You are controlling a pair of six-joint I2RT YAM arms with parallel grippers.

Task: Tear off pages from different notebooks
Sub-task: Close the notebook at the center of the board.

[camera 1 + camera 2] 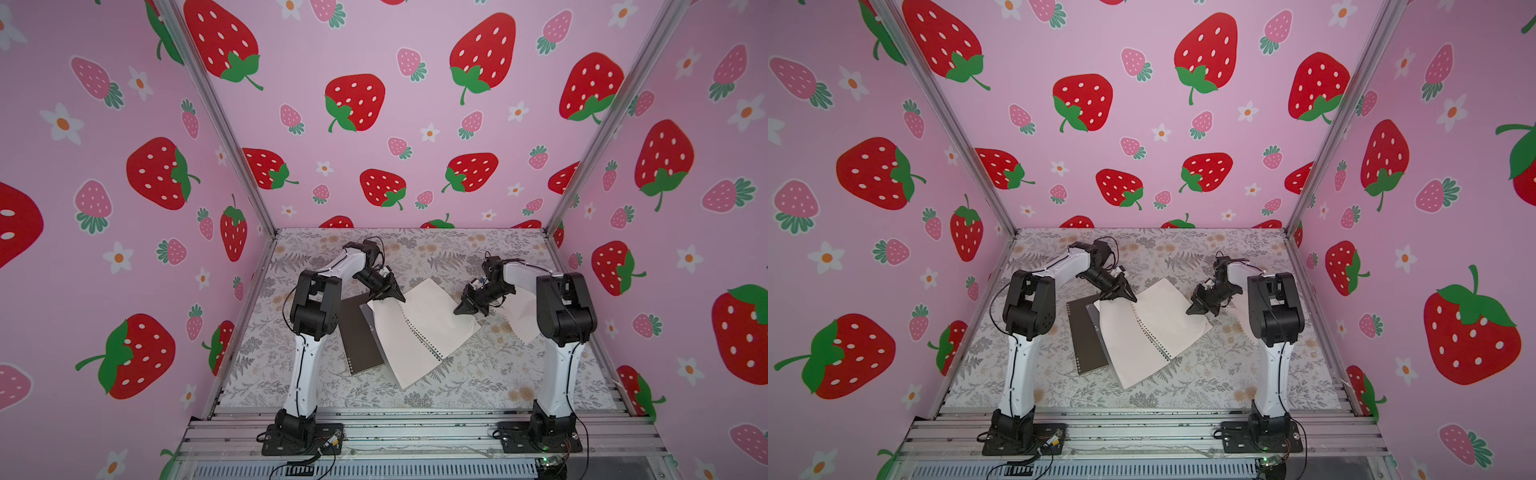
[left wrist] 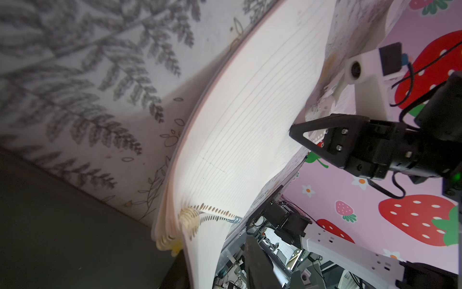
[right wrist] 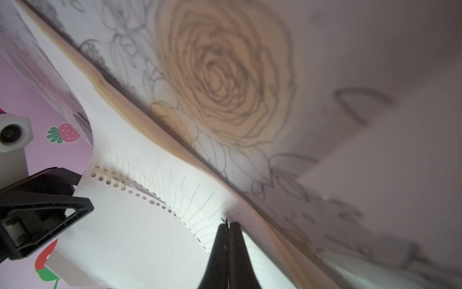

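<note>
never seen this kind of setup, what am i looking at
Two white robot arms stand on a flowery table. Two pictures look down from overhead; two come from cameras on the arms' wrists. An open notebook lies mid-table, partly over a closed dark notebook; a loose sheet lies by the right arm. The left end effector is at the open notebook's far corner. The right end effector is shut at its page edge; whether it pinches paper is unclear.

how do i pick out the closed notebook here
On the floral table, look beside the left arm, at its upright white link. The closed notebook lies flat there, next to the open notebook. It alone has a dark cover; its neighbour shows white lined pages.
</note>
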